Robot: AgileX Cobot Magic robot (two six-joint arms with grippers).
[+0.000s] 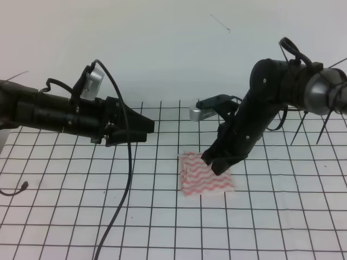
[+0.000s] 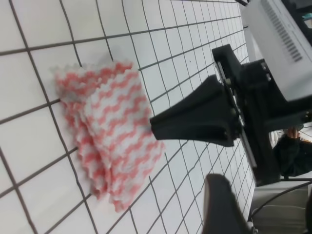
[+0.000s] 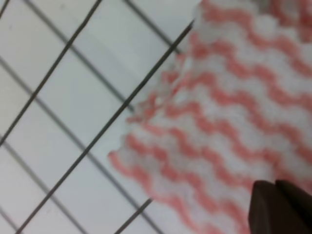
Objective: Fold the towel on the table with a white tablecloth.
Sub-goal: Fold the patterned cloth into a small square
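**High view first: folded towel under the right arm**

High view: the towel (image 1: pixel 206 176) lies folded on the table (image 1: pixel 162 227) near the middle, and the right gripper (image 1: pixel 219 162) is down on its top right part. Can't tell how wide its jaws are. The left gripper (image 1: pixel 143 129) hangs off to the left, well apart.

Left wrist: right gripper down on the towel (image 2: pixel 109 131).

Right wrist: towel (image 3: pixel 234 126) fills the right half of the shot, a dark fingertip (image 3: pixel 278 207) touching it.
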